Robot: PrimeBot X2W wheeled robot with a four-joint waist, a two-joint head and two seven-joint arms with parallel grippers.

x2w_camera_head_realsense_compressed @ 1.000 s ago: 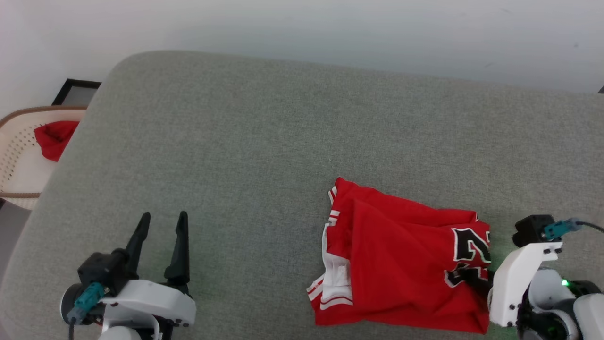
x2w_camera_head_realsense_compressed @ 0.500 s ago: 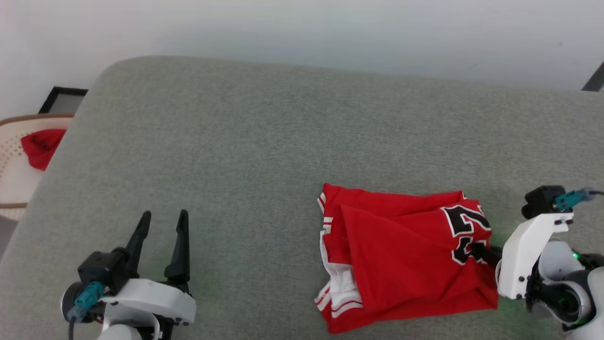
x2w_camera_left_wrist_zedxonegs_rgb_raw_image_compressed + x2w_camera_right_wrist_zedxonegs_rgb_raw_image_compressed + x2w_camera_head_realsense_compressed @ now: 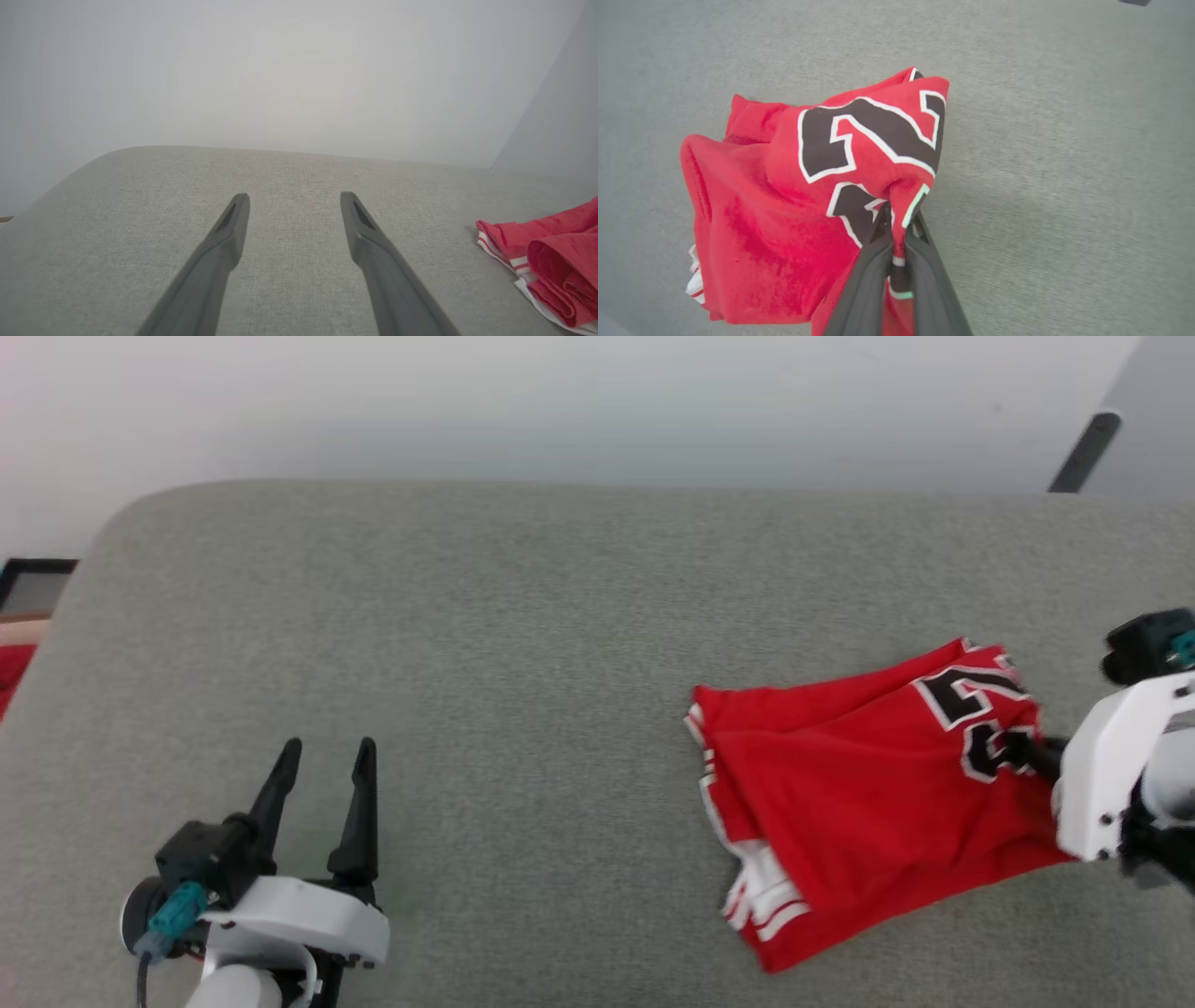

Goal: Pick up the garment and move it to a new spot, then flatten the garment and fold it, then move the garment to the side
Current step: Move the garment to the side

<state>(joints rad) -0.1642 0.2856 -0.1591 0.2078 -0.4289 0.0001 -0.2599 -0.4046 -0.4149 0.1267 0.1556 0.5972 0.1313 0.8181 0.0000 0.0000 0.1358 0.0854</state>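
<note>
The garment [image 3: 868,793] is a folded red jersey with white-and-red striped trim and black white-outlined numerals, lying at the right of the grey surface. My right gripper [image 3: 1022,753] is shut on its numbered edge, and that edge is lifted. In the right wrist view the two dark fingers [image 3: 920,261] pinch a fold of the garment [image 3: 808,196] beside the numerals. My left gripper [image 3: 322,756] stands open over bare grey fabric at the lower left, far from the jersey. In the left wrist view the left gripper [image 3: 294,200] holds nothing, and the garment [image 3: 551,261] shows at the right edge.
The grey upholstered surface [image 3: 523,644] has a rounded far-left corner and wide bare room in the middle and left. A pale wall runs behind it. A small red cloth [image 3: 9,672] shows at the far left edge, off the surface. A dark bar [image 3: 1083,453] leans at the top right.
The camera has swung rightward. My right gripper has shut on the garment's numbered edge and pulled it up and to the right, dragging the jersey along. The left gripper has shifted a little sideways.
</note>
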